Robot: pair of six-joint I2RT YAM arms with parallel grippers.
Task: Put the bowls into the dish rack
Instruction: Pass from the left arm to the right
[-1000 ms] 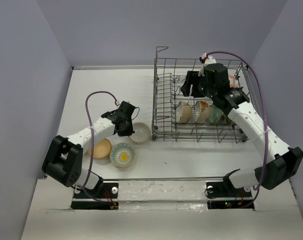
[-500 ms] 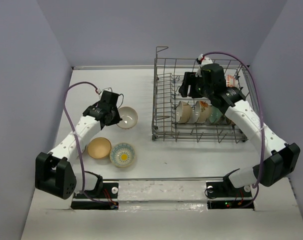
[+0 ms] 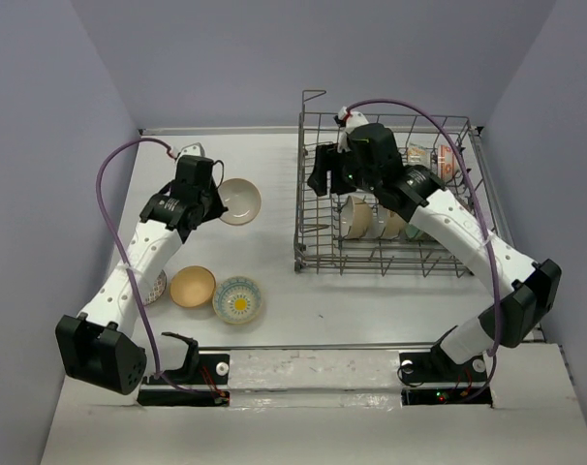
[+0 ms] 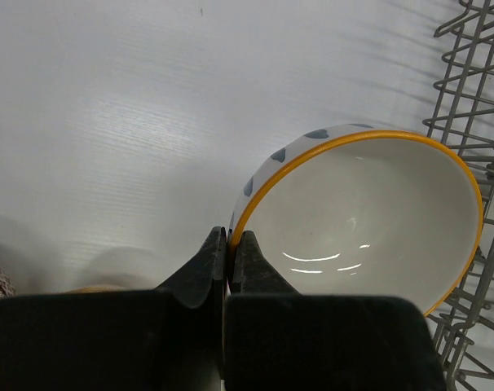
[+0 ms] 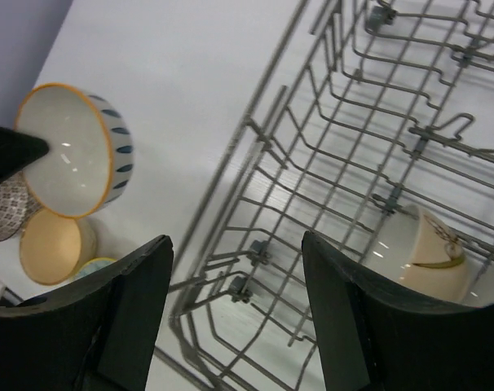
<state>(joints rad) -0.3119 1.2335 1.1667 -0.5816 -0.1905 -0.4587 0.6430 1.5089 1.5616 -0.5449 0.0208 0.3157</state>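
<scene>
My left gripper point(image 3: 208, 201) is shut on the rim of a white bowl with an orange rim and blue spots point(image 3: 239, 201) and holds it tilted above the table, left of the dish rack point(image 3: 390, 126). The left wrist view shows the gripper point(image 4: 228, 240) pinching that bowl point(image 4: 369, 220). My right gripper point(image 3: 324, 174) is open and empty over the rack's left part; in the right wrist view point(image 5: 235, 238) it hangs above the rack's wires point(image 5: 345, 147). The held bowl point(image 5: 72, 155) shows there too. A cream bowl point(image 3: 355, 215), a floral bowl point(image 3: 390, 215) and a teal bowl point(image 3: 421, 225) stand in the rack.
A tan bowl point(image 3: 192, 287) and a blue-rimmed bowl with a yellow centre point(image 3: 237, 299) sit on the table at the near left. A patterned bowl point(image 3: 156, 286) lies partly under my left arm. The rack's tall left wall point(image 3: 301, 194) stands between the two grippers.
My left gripper has lifted the orange-rimmed bowl off the table and carried it back and left. My right gripper has moved left across the rack, staying open.
</scene>
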